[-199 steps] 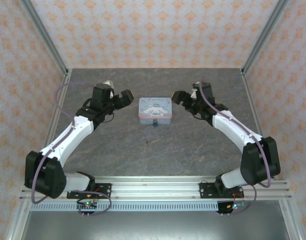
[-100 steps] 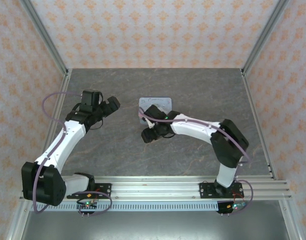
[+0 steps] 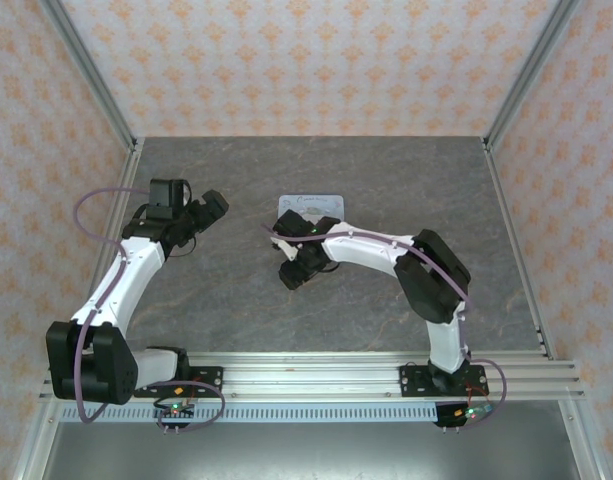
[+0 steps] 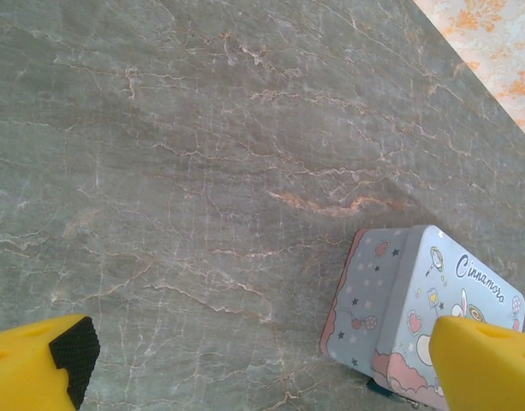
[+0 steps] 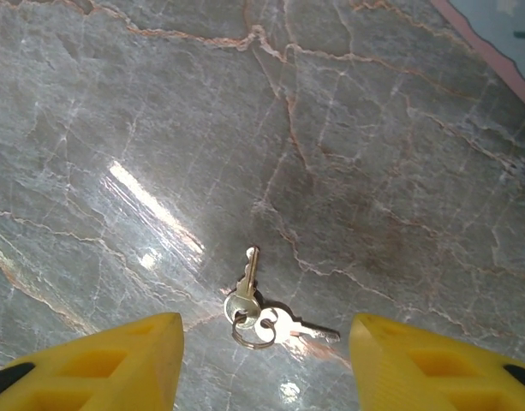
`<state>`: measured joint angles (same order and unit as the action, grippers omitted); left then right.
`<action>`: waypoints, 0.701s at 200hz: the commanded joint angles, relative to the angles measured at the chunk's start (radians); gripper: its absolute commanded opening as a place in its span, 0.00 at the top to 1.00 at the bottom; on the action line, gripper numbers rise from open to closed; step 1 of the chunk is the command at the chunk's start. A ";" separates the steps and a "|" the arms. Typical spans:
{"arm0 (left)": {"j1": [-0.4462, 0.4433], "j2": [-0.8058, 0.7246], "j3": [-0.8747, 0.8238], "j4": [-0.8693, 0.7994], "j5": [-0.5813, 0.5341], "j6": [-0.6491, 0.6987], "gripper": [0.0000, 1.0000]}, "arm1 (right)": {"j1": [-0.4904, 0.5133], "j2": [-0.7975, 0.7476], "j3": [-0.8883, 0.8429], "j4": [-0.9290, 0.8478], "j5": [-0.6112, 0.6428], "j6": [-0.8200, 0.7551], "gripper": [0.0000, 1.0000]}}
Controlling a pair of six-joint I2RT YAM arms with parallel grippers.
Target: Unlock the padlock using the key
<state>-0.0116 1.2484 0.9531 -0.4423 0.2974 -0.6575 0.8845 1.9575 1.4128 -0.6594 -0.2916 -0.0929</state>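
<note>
- Overhead, we log the left gripper (image 3: 208, 207) at the left of the grey marbled table (image 3: 406, 170), well apart from everything else. Its spread is hard to read from up there.
- Its own wrist camera settles that. The yellow fingers (image 4: 39, 364) sit in opposite bottom corners, jaws wide, with bare table between them.
- Next rightward, the right gripper (image 3: 291, 272) hangs low over the table just in front of the tin box (image 3: 308, 205). The right arm (image 3: 386, 250) lies across the tin's near edge.
- From the right wrist we get what that gripper covers overhead: two silver keys (image 5: 258, 315) on one ring, flat on the table. They lie between the two yellow fingertips and just ahead of them. The jaws are part open and touch nothing, so the keys are not gripped.
- Tin box: pale blue with a cartoon print, and the left wrist view lets us read "Cinnamoro" on the top. The lid is down, so we cannot see what is inside. The right wrist catches one pale, pink-edged corner of it at top right.
- Padlock (image 4: 378, 388): a small teal scrap against the tin's lower front edge, just beside the left gripper's right-hand finger. Too little shows for us to tell whether the shackle is in or out.
- A blue sliver at the right edge of the right wrist view may be the same lock, but we cannot tell.
</note>
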 commanded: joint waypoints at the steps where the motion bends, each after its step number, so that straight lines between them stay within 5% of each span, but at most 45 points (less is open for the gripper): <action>1: 0.010 0.011 0.023 -0.012 0.023 -0.001 0.00 | 0.009 0.025 0.037 -0.061 0.003 -0.040 0.47; 140: 0.012 0.017 0.010 0.006 0.037 -0.016 0.00 | 0.063 0.096 0.023 -0.077 0.153 -0.061 0.54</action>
<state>-0.0101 1.2659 0.9531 -0.4419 0.3172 -0.6586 0.9405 2.0224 1.4307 -0.7147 -0.2184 -0.1474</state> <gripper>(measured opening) 0.999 0.462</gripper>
